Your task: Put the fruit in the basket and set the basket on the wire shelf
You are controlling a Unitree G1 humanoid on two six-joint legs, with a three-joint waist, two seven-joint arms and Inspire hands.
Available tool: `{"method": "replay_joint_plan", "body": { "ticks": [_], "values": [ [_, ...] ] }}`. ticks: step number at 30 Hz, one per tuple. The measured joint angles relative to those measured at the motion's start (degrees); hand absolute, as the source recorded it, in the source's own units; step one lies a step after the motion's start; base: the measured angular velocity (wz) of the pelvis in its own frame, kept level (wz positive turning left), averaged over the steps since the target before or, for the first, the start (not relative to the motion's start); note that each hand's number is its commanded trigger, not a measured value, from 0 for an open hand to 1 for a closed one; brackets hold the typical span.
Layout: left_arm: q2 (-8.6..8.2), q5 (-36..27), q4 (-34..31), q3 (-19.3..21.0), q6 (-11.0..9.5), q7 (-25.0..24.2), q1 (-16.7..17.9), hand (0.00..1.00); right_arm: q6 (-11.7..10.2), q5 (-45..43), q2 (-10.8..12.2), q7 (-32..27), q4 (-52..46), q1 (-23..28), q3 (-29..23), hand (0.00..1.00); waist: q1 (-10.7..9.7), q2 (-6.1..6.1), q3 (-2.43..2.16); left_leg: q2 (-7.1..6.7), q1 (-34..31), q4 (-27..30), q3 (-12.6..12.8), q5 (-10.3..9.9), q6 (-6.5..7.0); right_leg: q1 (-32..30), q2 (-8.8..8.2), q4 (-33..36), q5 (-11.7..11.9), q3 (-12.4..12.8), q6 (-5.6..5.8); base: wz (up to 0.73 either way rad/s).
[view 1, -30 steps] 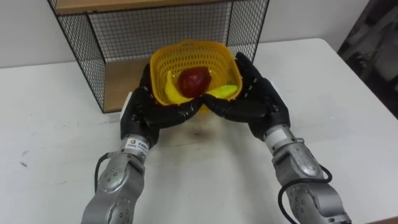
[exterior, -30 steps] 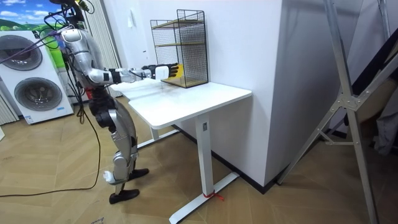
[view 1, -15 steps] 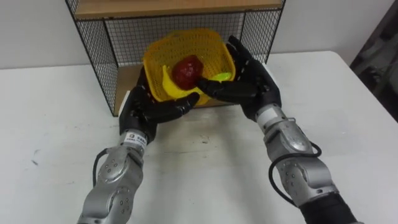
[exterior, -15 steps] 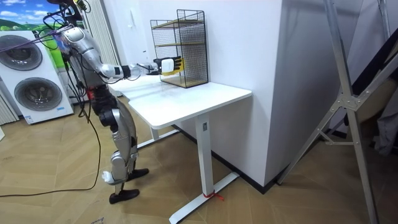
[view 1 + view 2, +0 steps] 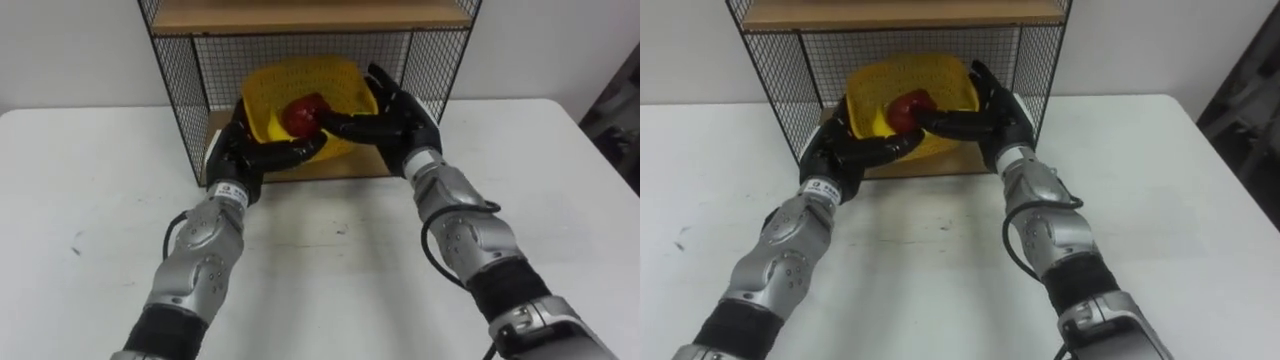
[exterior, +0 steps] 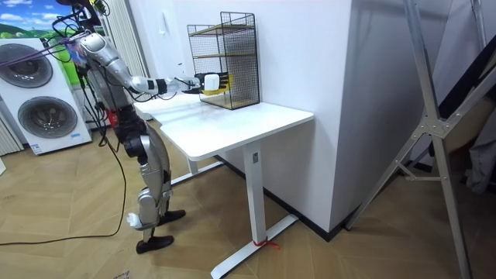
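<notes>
White bench (image 5: 80, 180), wire shelf (image 5: 180, 100) at rear: basket (image 5: 300, 80) with red fruit (image 5: 303, 112), clasped by left hand (image 5: 250, 155) and right hand (image 5: 400, 120), has advanced partly into shelf's lower bay; set-down and release judged next.

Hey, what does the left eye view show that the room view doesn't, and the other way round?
Left eye view: a red fruit inside the yellow basket, with the left hand and right hand curled round it at the wire shelf's lower opening. Room view: the robot standing at the end of the white table, washing machines behind it, a metal frame at the room view's right. Both: the basket, the shelf and the table.
</notes>
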Motion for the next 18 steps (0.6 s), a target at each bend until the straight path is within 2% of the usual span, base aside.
{"method": "replay_joint_plan", "body": {
  "ticks": [2, 4, 5, 6, 7, 9, 10, 11, 12, 15, 18],
  "values": [
    [0.49, 0.0, 2.2, 0.0, 0.7, 0.2, -1.9, 0.0, 0.3, 1.9, -0.1, 0.0, 2.0, -1.5, 0.0, 0.0, -0.1, 0.0, 0.0, -0.06, -0.2, 0.6, 0.0, 0.0, 0.08, -0.3, -0.21, 1.6, -0.2, -1.1, 0.27, 0.11],
    [0.21, -0.1, 4.8, -0.5, 1.0, 0.2, -2.8, 0.0, 0.8, 2.1, -0.2, -0.1, 4.3, -1.7, 0.1, 0.0, -0.1, 0.01, 0.06, -0.17, 1.7, 0.0, 0.0, -0.2, 0.33, -1.1, -1.22, 7.4, -0.7, -2.8, 1.14, 0.19],
    [0.09, -0.1, 6.1, -0.8, 1.0, 0.2, -2.9, 0.0, 1.4, 2.0, -0.3, -0.1, 5.0, -1.7, 0.1, 0.0, -0.6, 0.13, 0.1, -0.27, 2.7, -0.2, -1.2, -0.5, 0.69, -2.5, -1.92, 13.2, -0.7, -3.0, 1.35, 0.37],
    [0.15, 0.0, 7.1, -1.1, 1.0, 0.2, -3.2, 0.0, 1.6, 2.0, -0.7, -0.1, 5.1, -1.7, 0.0, 0.0, -1.9, 0.28, 0.23, -0.64, 3.6, 0.1, -2.8, -0.8, 0.92, -4.9, -2.49, 18.2, -0.8, -2.4, 3.01, 0.42],
    [0.32, -1.2, 8.1, -1.4, 1.0, 0.2, -3.8, 0.0, 1.6, 1.9, -0.8, -0.1, 5.2, -2.0, -0.5, 0.0, -2.1, 0.58, 0.3, -0.82, 3.6, 0.4, -3.6, -0.8, 0.95, -7.2, -2.03, 19.4, -2.1, 0.7, 4.08, 0.29],
    [0.8, -2.2, 10.3, -1.4, 1.1, 0.2, -5.2, 0.0, 1.6, 1.8, -0.7, -0.1, 5.2, -2.4, -0.7, 0.0, -2.1, 1.4, 0.81, -0.87, 3.3, 0.3, -3.7, -0.8, 0.94, -10.5, -2.4, 15.1, -2.7, 3.5, 3.4, 0.11],
    [0.87, -2.4, 10.9, -1.4, 1.1, 0.2, -5.5, 0.0, 1.8, 1.8, -0.6, -0.1, 5.2, -2.4, -0.6, 0.0, -2.2, 1.51, 0.87, -0.95, 3.3, 0.4, -3.7, -0.8, 0.93, -11.3, -2.57, 13.0, -2.2, 4.0, 3.39, 0.22],
    [1.05, -3.0, 11.5, -1.4, 1.2, 0.2, -5.5, 0.0, 1.8, 1.8, -0.1, -0.3, 5.5, -2.4, -0.7, 0.0, -2.6, 1.5, 0.83, -1.35, 3.1, 0.7, -4.0, -0.9, 0.78, -12.5, -3.27, 9.6, 3.2, 4.7, 3.73, 0.37],
    [1.29, -3.3, 11.7, -1.2, 1.6, 0.2, -5.6, 0.0, 1.9, 1.8, 0.1, -0.5, 6.2, -2.5, -0.7, 0.0, -3.0, 1.93, 0.55, -1.4, 2.8, 0.9, -4.8, -1.1, 0.42, -12.0, -3.4, 8.8, 4.8, 3.9, 2.66, 0.38],
    [1.27, -4.0, 12.8, -1.1, 1.7, 0.2, -7.4, 0.0, 1.9, 2.5, 0.0, -0.5, 7.9, -3.0, -1.2, 0.0, -3.1, 2.45, 0.32, -0.43, 2.0, 0.4, -4.7, -0.9, -0.22, -11.7, -2.95, 7.3, 5.3, 2.0, 1.89, 0.25],
    [1.54, -6.0, 16.3, -1.1, 1.8, 0.1, -10.0, 0.0, 2.0, 4.7, 0.1, -0.4, 10.4, -4.1, -1.5, 0.0, -3.0, 2.44, 0.32, 0.06, 2.2, -0.6, -4.2, -0.8, -0.5, -11.5, -2.64, 7.0, 5.2, 1.9, 1.67, 0.02]
  ]
}}
